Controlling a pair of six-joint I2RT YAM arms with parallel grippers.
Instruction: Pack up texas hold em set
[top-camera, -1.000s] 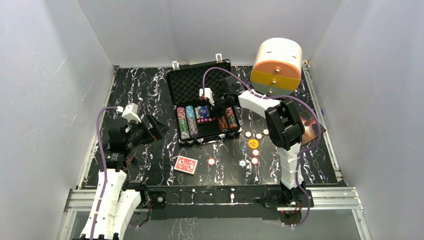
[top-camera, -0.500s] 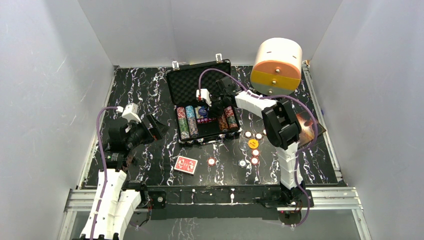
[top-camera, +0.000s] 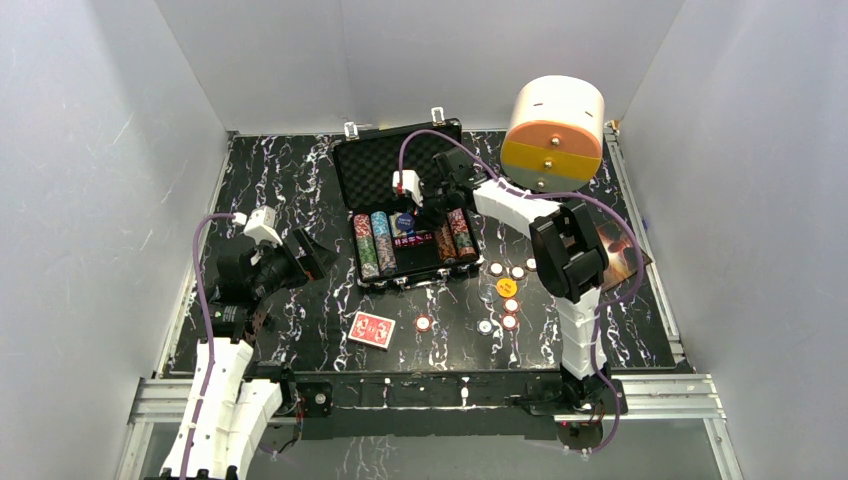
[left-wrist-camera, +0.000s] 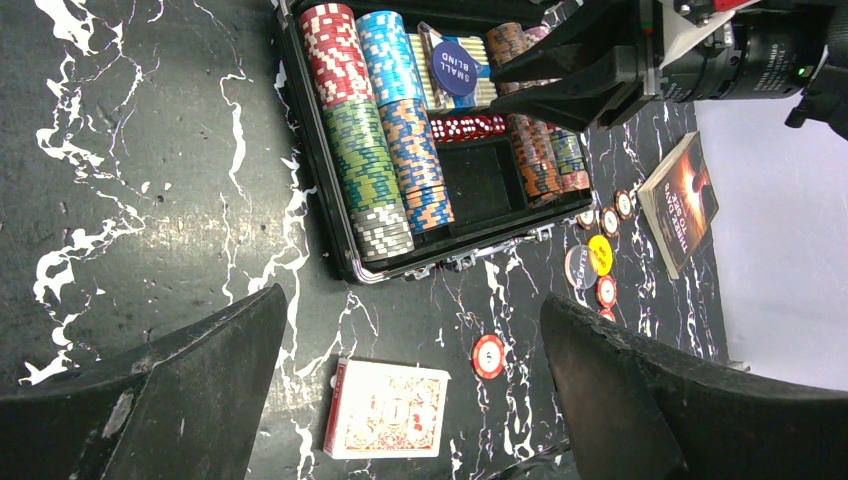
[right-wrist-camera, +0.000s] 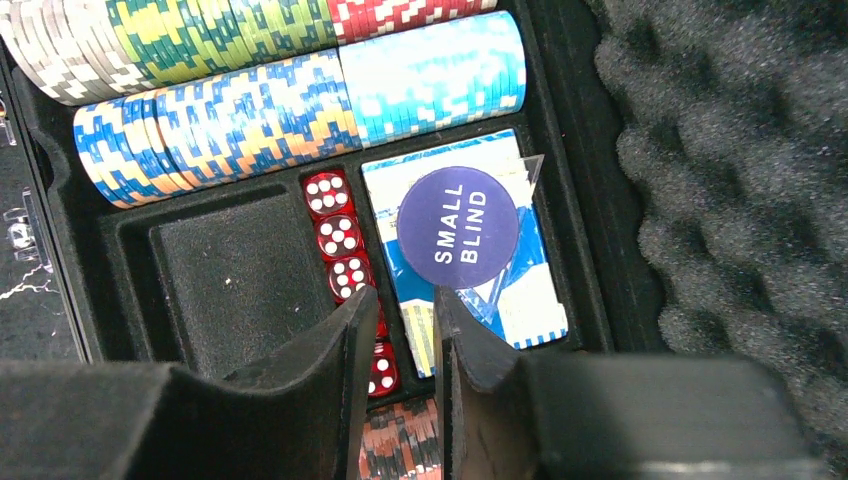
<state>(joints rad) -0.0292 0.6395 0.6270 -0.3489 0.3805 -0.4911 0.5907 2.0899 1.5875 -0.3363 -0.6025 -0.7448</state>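
The black briefcase (top-camera: 345, 215) lies open at the table's middle back, with rows of striped chips (top-camera: 366, 245) in it. In the right wrist view red dice (right-wrist-camera: 335, 225) and a blue "SMALL BLIND" disc (right-wrist-camera: 458, 227) on a blue pack lie in the case. My right gripper (top-camera: 425, 210) hovers over them (right-wrist-camera: 405, 305), jaws a narrow gap apart and empty. My left gripper (top-camera: 315, 255) is wide open and empty (left-wrist-camera: 410, 330), left of the case. The red-backed deck (left-wrist-camera: 385, 408) lies on the table below it. Loose chips (top-camera: 510, 305) and a yellow disc (top-camera: 506, 287) lie right of the case.
A white-and-orange cylindrical box (top-camera: 553, 130) stands at the back right, next to the case lid. A brown book (top-camera: 620, 250) lies at the right edge behind my right arm. One single chip (top-camera: 424, 323) lies near the deck. Grey walls close in three sides.
My right gripper has shifted slightly back over the case's middle compartments. The left arm has not moved.
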